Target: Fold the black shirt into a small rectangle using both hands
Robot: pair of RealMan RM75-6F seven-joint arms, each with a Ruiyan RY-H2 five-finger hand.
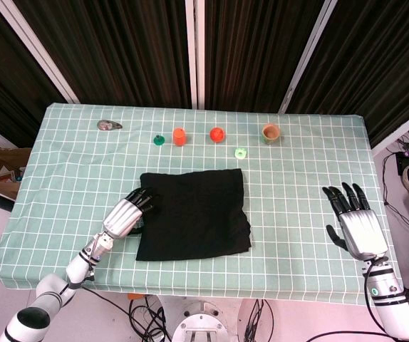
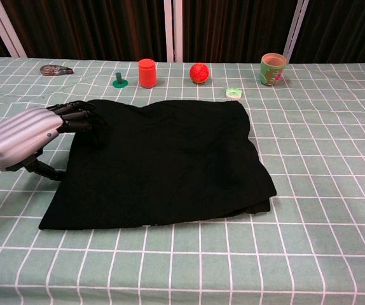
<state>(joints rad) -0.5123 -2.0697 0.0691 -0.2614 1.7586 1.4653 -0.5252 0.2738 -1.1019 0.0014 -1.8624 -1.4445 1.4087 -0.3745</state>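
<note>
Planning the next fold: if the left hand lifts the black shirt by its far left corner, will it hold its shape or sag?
The black fabric shirt will likely sag: it lies flat in soft layers, rumpled at its near right corner. It probably slides easily on the green checked tablecloth. The left hand touches only one corner, so the rest would trail.

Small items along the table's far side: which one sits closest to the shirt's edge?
The pale green ring, just beyond the black shirt at its far right corner. The orange cup, red ball and others sit farther back.

The table [image 1: 62,178] wears a green checked cloth; behind the shirt [image 1: 194,214] stand a cylinder [image 1: 179,136], ball [image 1: 217,134] and cup [image 1: 270,132].
</note>
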